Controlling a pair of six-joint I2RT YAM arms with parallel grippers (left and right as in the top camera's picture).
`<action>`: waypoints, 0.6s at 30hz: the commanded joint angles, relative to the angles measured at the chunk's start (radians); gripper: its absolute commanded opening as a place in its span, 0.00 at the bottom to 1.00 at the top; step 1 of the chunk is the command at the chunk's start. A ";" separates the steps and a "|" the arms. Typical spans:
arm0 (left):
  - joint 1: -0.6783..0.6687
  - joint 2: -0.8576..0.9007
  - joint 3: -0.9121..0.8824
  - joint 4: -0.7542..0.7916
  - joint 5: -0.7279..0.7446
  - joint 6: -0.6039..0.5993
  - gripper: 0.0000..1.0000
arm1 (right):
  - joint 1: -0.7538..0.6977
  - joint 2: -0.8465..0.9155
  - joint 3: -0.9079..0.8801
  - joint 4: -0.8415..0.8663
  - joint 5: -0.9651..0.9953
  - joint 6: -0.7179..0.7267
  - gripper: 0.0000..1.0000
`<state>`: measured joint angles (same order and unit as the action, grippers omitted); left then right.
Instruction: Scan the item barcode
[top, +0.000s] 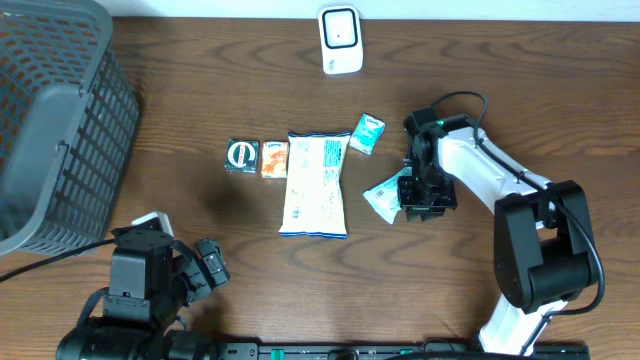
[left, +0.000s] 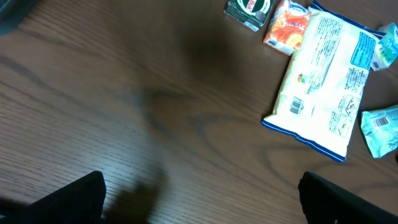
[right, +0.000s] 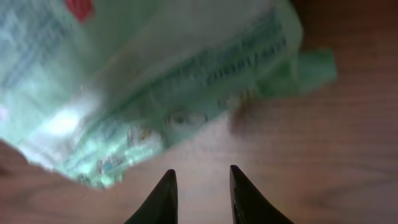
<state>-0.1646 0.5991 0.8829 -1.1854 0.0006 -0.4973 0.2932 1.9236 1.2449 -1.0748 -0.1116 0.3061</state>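
Brown wooden table (top: 200, 110) seen from overhead: a white scanner (top: 340, 40) stands at twelve o'clock, a grey basket (top: 50, 120) at ten, and a row of packets lies at the centre. The right gripper (top: 405, 195) sits at three o'clock, just beside a pale green packet (top: 382, 198), probably the item to scan; the left gripper (top: 212, 262) rests at seven, well apart. From the left wrist, its fingers (left: 68, 202) stand wide at five and seven o'clock over bare wood, with a large white bag (left: 323, 87) at two. From the right wrist, the fingertips (right: 163, 196) stand narrowly apart at six o'clock, holding nothing, the crinkled green packet at eleven. A likely risk: so narrow a gap may shove the light film away or pinch only a corner, hiding the barcode from the scanner.
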 joint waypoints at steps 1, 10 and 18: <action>0.002 -0.004 -0.002 -0.003 -0.009 0.002 0.98 | 0.011 0.001 -0.010 0.057 0.058 0.015 0.22; 0.002 -0.004 -0.002 -0.003 -0.009 0.002 0.98 | -0.002 0.001 -0.010 0.220 0.127 0.038 0.28; 0.002 -0.004 -0.002 -0.003 -0.009 0.002 0.98 | 0.002 0.001 -0.009 0.354 -0.029 0.037 0.32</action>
<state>-0.1646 0.5991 0.8829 -1.1854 0.0002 -0.4973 0.2905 1.9236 1.2396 -0.7372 -0.0647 0.3313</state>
